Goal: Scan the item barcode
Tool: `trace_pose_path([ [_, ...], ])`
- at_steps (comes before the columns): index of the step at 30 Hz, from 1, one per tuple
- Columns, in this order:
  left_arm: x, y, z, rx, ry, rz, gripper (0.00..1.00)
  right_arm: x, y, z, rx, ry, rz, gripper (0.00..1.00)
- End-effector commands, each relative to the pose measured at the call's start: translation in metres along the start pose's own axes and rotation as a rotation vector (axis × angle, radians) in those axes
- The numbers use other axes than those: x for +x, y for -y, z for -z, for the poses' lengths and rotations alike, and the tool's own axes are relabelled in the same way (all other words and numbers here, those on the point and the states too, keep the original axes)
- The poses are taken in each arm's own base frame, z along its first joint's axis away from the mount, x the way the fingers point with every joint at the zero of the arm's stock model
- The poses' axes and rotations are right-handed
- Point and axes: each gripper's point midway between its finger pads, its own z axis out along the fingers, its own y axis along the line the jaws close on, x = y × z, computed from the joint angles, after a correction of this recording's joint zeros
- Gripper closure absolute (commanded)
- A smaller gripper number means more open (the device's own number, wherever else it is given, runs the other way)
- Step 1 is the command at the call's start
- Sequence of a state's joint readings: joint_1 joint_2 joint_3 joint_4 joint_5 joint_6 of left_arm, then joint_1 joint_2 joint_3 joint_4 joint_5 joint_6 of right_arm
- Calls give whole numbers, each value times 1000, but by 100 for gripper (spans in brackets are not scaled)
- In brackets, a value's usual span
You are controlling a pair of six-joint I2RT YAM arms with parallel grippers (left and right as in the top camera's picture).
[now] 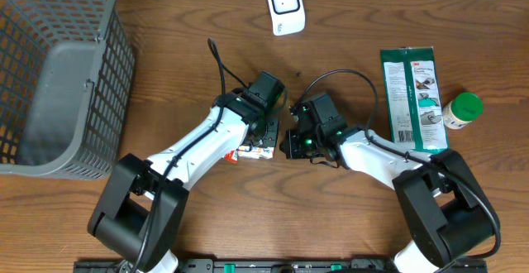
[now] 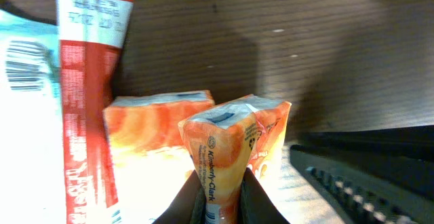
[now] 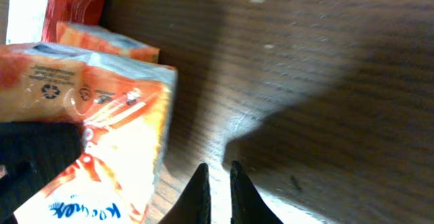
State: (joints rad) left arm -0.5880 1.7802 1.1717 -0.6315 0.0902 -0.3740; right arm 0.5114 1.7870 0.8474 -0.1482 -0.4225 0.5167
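Wood worktop (image 1: 347,25): brown grain, carries everything; both arms meet nr its ctr.
L tool (image 2: 224,191): narrow, pinched on the orange tissue pack (image 2: 234,142); fingers (image 2: 196,200) press its lower end from both sides.
Orange tissue pack: stands on end in L wrist view, printed side to camera, top seam up; overhead puts it at ctr of worktop, under L tool, just L of R tool.
2nd orange pack (image 2: 159,136): just beside the held one, on its L in L wrist view; touching or not, can't tell.
Red-and-white packet (image 2: 85,115): upright at L edge of L wrist view, beside the 2nd orange pack; barcode (image 2: 24,64) on the teal-and-white packet to its L.
R tool (image 3: 217,183): narrow, slim gap btwn tips, nothing in it, bare wood behind; orange pack off to its side in R wrist view.
White scanner unit (image 1: 285,6): top ctr of worktop, well apart from both tools.
Grey basket (image 1: 116,66): far L, mesh walls.
Green wipes pack (image 1: 413,99): R side, lying flat, lengthwise.
Green-capped bottle (image 1: 461,110): just beside wipes pack, on its R.
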Motion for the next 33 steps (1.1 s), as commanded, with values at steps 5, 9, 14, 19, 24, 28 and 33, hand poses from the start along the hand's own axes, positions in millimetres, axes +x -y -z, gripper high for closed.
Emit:
trace_pose_path([
  [5, 1, -3, 7, -137, 77, 16, 87, -10, 17, 13, -87, -14, -70, 84],
  [9, 1, 0, 10, -213, 137, 29, 86, -16, 25, 23, -137, -16, -83, 79],
  [14, 2, 6, 15, -281, 211, 39, 85, -21, 52, 34, -109, -5, -171, 77],
  [19, 5, 12, 13, -332, 259, 55, 83, -23, 74, 45, -91, 6, -219, 78],
  [24, 8, 12, 6, -346, 251, 54, 74, -23, 82, 50, -83, 8, -241, 79],
  [28, 6, 14, 6, -339, 256, 56, 59, -23, 82, 49, -83, 8, -231, 80],
  [33, 7, 14, 6, -339, 256, 56, 54, -24, 82, 49, -83, 10, -230, 80],
])
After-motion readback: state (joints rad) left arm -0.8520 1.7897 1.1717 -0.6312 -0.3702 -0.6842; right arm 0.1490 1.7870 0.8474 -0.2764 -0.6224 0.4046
